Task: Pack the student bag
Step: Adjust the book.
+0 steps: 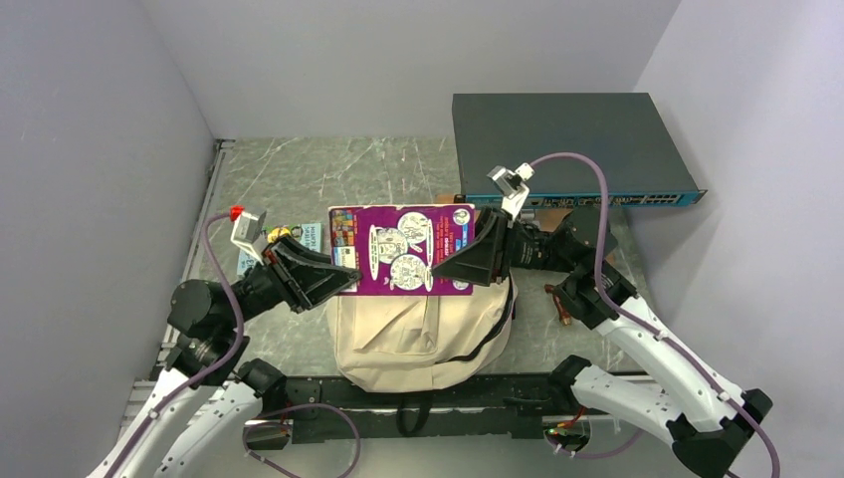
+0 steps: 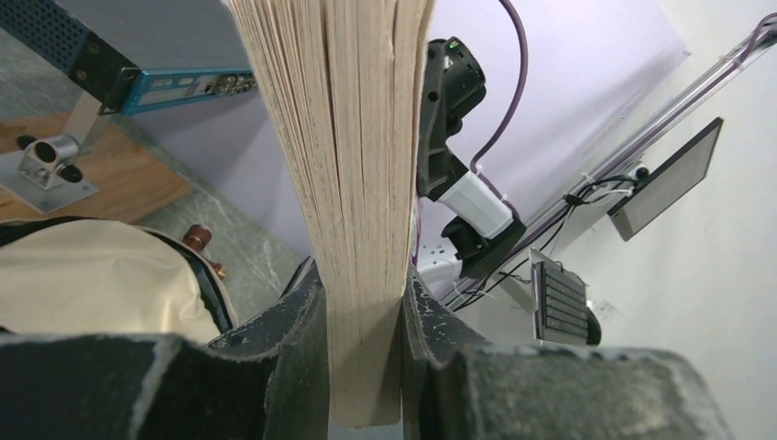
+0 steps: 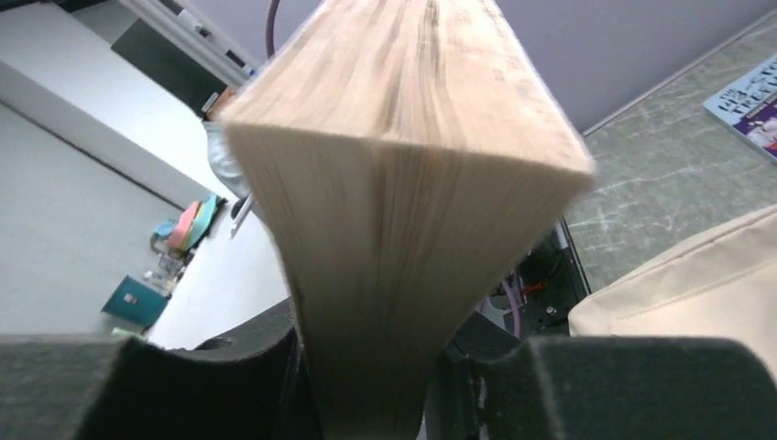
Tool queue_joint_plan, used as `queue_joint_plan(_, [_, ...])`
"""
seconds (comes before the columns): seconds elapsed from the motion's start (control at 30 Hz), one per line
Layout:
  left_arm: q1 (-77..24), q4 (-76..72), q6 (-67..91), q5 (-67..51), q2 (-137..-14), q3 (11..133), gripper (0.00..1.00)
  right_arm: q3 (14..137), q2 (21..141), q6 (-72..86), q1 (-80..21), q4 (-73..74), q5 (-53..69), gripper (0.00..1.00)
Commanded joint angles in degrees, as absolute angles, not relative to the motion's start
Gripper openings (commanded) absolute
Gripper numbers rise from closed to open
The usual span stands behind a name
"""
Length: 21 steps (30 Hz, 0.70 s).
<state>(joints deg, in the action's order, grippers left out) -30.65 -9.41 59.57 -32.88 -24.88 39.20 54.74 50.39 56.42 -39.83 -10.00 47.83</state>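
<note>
Fingers (image 2: 307,316) of the left gripper (image 2: 364,321) are clamped on the book (image 2: 353,165), pinching its tan, rough-edged page block. The right gripper (image 3: 366,385) grips the opposite edge the same way, and the pages narrow between its dark, scuffed pads (image 3: 211,385). Between the two grippers the book is held up in the air. Its glossy purple cover carries white cartoon panels, with print too small to read. Directly under the book and fingers sits the student bag (image 1: 418,334), made of soft cream-beige fabric, rounded and slumped, with black straps. Beyond the left fingers lies a blue booklet (image 1: 311,239) with unreadable lettering. Past the right fingers a flat dark metal box (image 1: 567,134) rests on the grey marbled table (image 1: 299,179).
</note>
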Motion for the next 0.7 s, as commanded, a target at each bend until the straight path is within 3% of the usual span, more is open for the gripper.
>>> queue_joint_plan(0.0, [-30.5, -19.4, 64.3, -36.8, -30.6, 36.5, 0.00, 55.7, 47.1, 49.1, -40.3, -6.6, 44.0, 0.26])
queue_joint_plan(0.1, [-31.6, -26.8, 66.1, -38.6, -33.7, 33.5, 0.02, 57.3, 46.5, 43.1, -40.3, 1.5, 40.1, 0.00])
queue_joint_plan(0.17, [-32.1, -14.9, 59.9, -35.7, -33.8, 35.7, 0.34, 60.7, 45.9, 36.9, -40.3, 11.6, 34.4, 0.00])
queue_joint_plan(0.23, [-33.7, 7.1, 50.9, -24.6, -33.1, 40.6, 0.84, 63.3, 44.3, 31.7, -40.3, 20.1, 28.6, 0.00])
queue_joint_plan(0.27, [-34.8, 18.9, 48.4, -14.9, -33.3, 42.8, 0.97, 64.4, 43.2, 29.4, -40.2, 24.8, 25.7, 0.00])
queue_joint_plan(0.33, [-35.7, 26.9, 45.5, -6.9, -34.3, 43.9, 1.00, 65.5, 40.7, 25.3, -40.2, 30.2, 21.2, 0.00])
queue_joint_plan(0.43, [-39.7, 26.9, 44.6, -3.6, -36.9, 41.3, 0.91, 67.5, 36.7, 21.4, -40.2, 36.8, 14.8, 0.00])
queue_joint_plan(0.57, [-54.9, 19.2, 46.5, 10.1, -41.1, 38.1, 0.88, 69.6, 29.6, 19.1, -40.2, 39.9, 5.0, 0.00])
queue_joint_plan(0.67, [-64.2, 14.1, 46.5, 18.4, -49.6, 39.2, 0.92, 70.2, 25.3, 18.5, -40.3, 40.0, -3.3, 0.00])
